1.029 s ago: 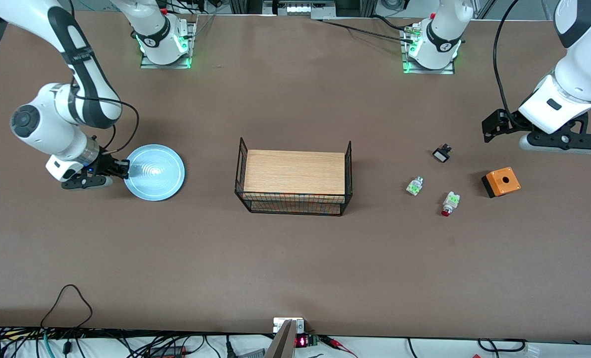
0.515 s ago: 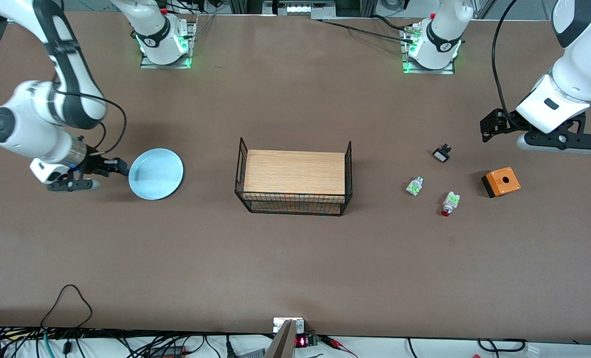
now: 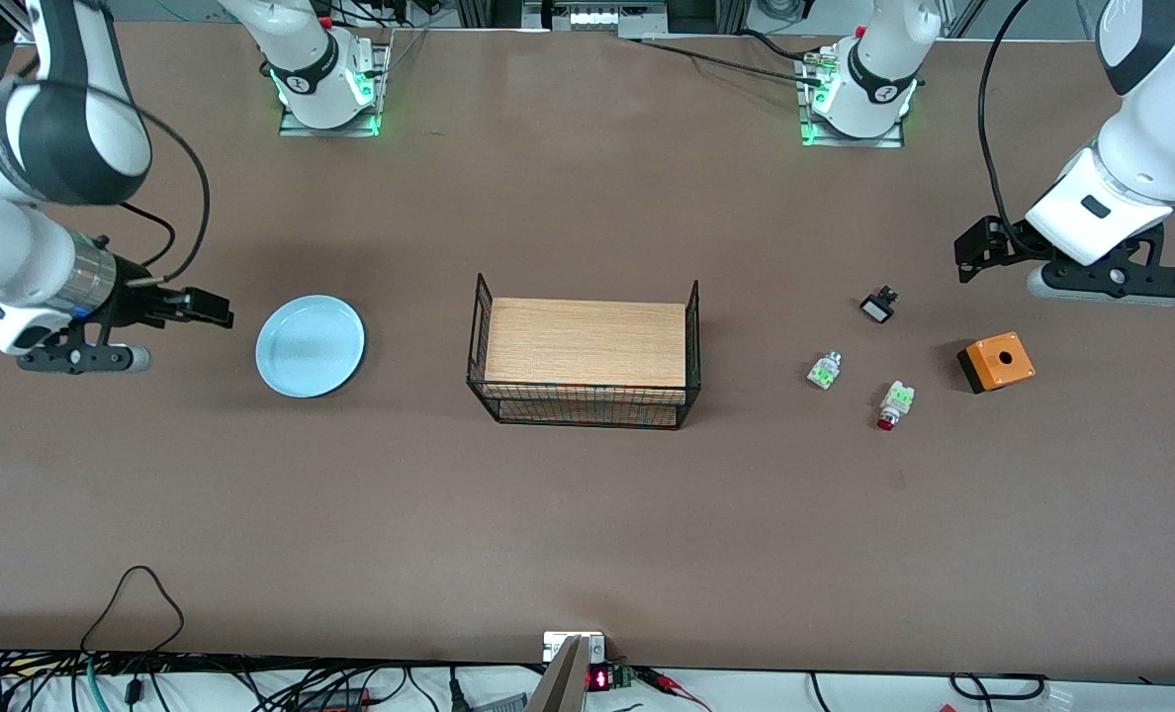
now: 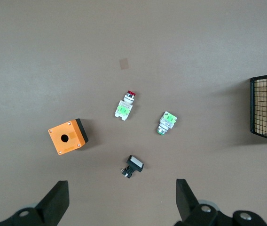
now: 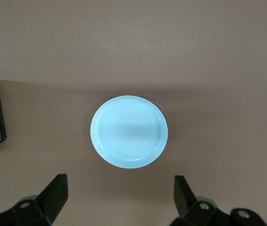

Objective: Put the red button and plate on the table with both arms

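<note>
From the front you see the round pale-blue plate [image 3: 310, 346] flat on the matte brown table [image 3: 587, 514] at the right arm's end, with the right gripper [image 3: 214, 308] just beside it. Your left wrist view shows the left gripper [image 4: 119, 205] wide open and empty above the tiny red-capped push button [image 4: 125, 106] lying near the orange box with a hole [image 4: 67, 137]. Your right wrist view shows 2 wide-spread fingers [image 5: 54, 194] above the plate [image 5: 129, 131].

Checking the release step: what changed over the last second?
The right gripper let go of the plate and drew back toward the right arm's end of the table, open and clear of it. The plate settled flat on the table. The left gripper, open, the red button and the other parts barely changed.
</note>
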Motion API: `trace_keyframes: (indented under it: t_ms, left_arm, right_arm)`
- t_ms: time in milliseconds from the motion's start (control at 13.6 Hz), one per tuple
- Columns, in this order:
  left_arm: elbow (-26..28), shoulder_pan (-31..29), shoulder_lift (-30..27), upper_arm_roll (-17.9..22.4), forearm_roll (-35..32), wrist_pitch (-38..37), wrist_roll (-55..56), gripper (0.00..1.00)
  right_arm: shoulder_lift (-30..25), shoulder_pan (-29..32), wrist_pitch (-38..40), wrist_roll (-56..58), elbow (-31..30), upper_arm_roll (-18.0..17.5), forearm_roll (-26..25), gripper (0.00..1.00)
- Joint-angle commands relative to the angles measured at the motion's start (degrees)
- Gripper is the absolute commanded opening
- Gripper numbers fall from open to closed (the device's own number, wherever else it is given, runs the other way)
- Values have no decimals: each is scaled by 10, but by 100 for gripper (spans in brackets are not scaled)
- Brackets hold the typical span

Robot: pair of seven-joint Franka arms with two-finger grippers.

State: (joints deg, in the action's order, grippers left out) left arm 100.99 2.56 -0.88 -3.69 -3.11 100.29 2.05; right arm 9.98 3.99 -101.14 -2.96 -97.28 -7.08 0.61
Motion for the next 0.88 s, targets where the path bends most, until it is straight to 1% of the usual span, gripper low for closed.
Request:
trace_keyframes:
  t_ms: [0, 74, 147, 294, 441, 515, 588, 662, 809]
  left_arm:
    - [-3, 6, -1, 4, -9, -4, -9, 100]
    - [-3, 6, -1, 4, -9, -5, -9, 100]
    - [-7, 6, 0, 4, -9, -5, -9, 100]
    - [-14, 7, 5, 3, -9, -8, -9, 100]
    - [-15, 7, 6, 2, -9, -10, -9, 100]
    - [-16, 7, 6, 2, -10, -10, -9, 100]
    - [-16, 7, 6, 1, -10, -10, -9, 100]
    - [-17, 7, 6, 2, -10, -10, -9, 100]
    - [-17, 7, 7, 1, -11, -11, -9, 100]
  right_arm:
    - [-15, -11, 59, -3, 60, 2, -31, 100]
    - [-21, -15, 73, 3, 75, 11, -34, 100]
    - [-29, -20, 88, 7, 88, 30, -30, 100]
    - [-35, -46, 98, 16, 106, 75, -31, 100]
    - [-35, -71, 105, 30, 114, 125, -16, 100]
    - [-35, -83, 110, 47, 118, 140, -14, 100]
    - [-35, -87, 119, 65, 117, 147, -14, 100]
    - [-36, -87, 133, 69, 113, 145, -14, 100]
    - [-56, -89, 117, 64, 75, 143, -14, 100]
